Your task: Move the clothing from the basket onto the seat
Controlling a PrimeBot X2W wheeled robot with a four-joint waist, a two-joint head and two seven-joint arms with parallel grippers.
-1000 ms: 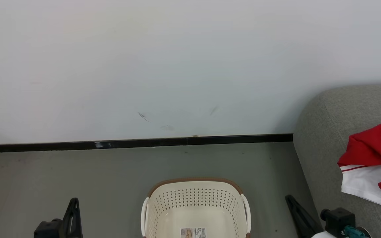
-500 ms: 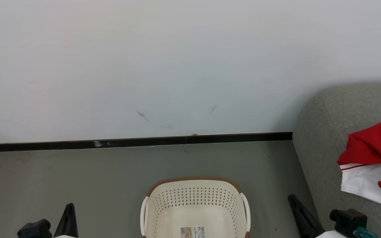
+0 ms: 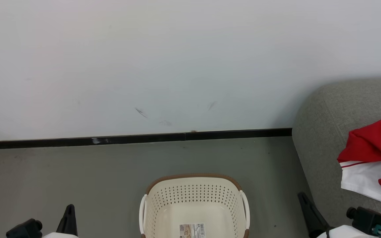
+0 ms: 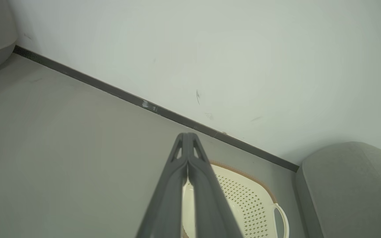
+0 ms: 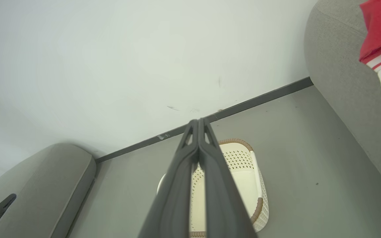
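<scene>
The red and white clothing (image 3: 372, 158) lies bunched on the grey seat (image 3: 322, 132) at the right edge of the head view. It also shows in the right wrist view as clothing (image 5: 380, 29) on the seat (image 5: 342, 82). The cream basket (image 3: 193, 176) stands on the floor at bottom centre, with nothing but a label on its floor. My left gripper (image 3: 68, 216) is low to the left of the basket and my right gripper (image 3: 304, 205) low to its right, near the seat's front. In the wrist views the left gripper (image 4: 187, 138) and right gripper (image 5: 197, 124) are shut and empty, above the basket (image 5: 243, 165).
A white wall with a black baseboard (image 3: 137, 139) stands behind the basket, with bare grey floor (image 3: 61, 172) between them. Another grey cushion (image 5: 45, 178) lies on the left in the right wrist view.
The left gripper has sunk toward the bottom edge of the head view, the right one drifting right. The whole picture has shifted slightly upward, so the camera moved. Basket and clothing stay put.
</scene>
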